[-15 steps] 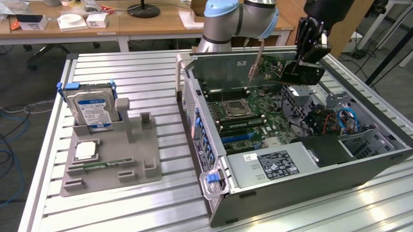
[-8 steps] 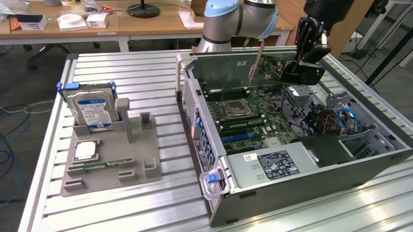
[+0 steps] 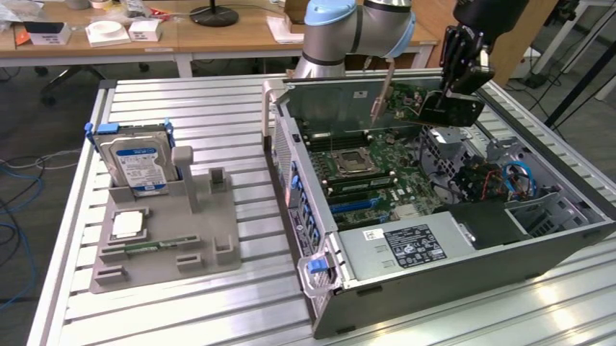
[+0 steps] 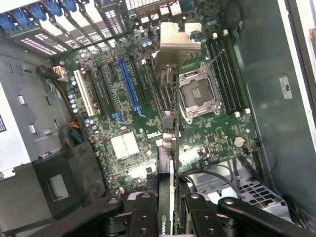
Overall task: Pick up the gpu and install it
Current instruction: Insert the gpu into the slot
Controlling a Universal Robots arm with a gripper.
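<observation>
The gripper (image 3: 460,81) was closed partway on the gpu (image 3: 451,109), clamping the thin card edge-on between its fingers (image 4: 143,217), with the card hanging below it. In the wrist view the gpu (image 4: 168,148) ran straight out from the gripper, its silver end bracket (image 4: 176,49) at the far end, held above the motherboard (image 4: 207,133) and not yet seated in any slot. The long blue slot (image 4: 129,86) and the white slot (image 4: 85,98) lay just beside the card's line, uncovered, and the processor socket (image 4: 197,94) sat on the card's other side, close to it.

Below the gripper the open computer case (image 3: 462,288) left free room above the board; its metal walls rose around the opening, and blue cables (image 3: 520,180) lay in the bay near the gripper's lower side. Well apart from the gripper, beyond the case wall, a grey fixture (image 3: 169,238) held an upright hard drive (image 3: 138,164) on the slotted aluminium surface (image 3: 231,310). Behind the arm (image 3: 361,29) stood wooden desks (image 3: 231,36) with small boxes.
</observation>
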